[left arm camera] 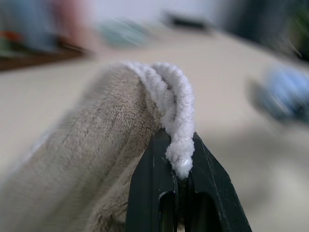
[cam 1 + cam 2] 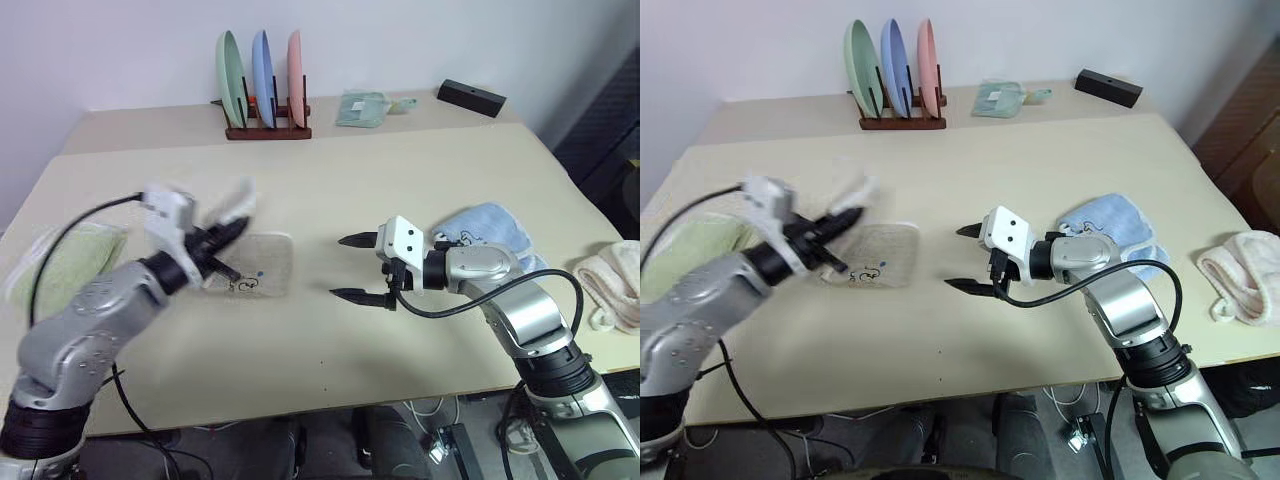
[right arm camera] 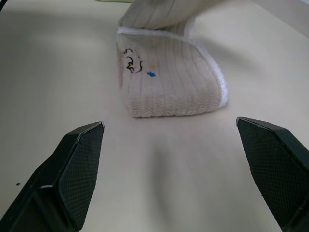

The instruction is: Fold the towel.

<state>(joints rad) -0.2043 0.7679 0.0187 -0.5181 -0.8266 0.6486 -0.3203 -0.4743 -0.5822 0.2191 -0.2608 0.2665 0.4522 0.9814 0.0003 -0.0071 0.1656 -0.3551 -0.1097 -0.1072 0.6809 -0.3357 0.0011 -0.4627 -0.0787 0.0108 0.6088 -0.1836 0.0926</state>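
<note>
At the far left of the table [image 2: 330,330], a light green folded towel [image 2: 70,262] is lying near the edge. Just beside it, the left gripper [image 2: 222,243] is standing above the table surface with its two black fingers pressed together. In the left wrist view they are pinching the white corded edging of the beige towel [image 3: 166,82], so this corner is being lifted off the table.

The rest of the towel is resting flat on the table, a little left of the middle, between the two grippers. A small dark printed mark and a small blue dot are showing on its upper face. In the right wrist view, one part of the cloth is rising from the back of the flat part.

To the right of the towel, the right gripper [image 2: 352,268] is hanging just above the table and pointing toward the towel. Its fingers are spread wide apart and are holding nothing; it is near the towel but not touching it.

Behind the right arm, a light blue cloth [image 2: 490,232] is lying folded on the table. At the far right edge, a cream cloth [image 2: 612,280] is lying bunched.

At the back of the table, a wooden rack [image 2: 266,128] is holding three plates upright: green, blue and pink. To the right of it are lying a pale green packet [image 2: 362,108] and then a black block [image 2: 471,97].
</note>
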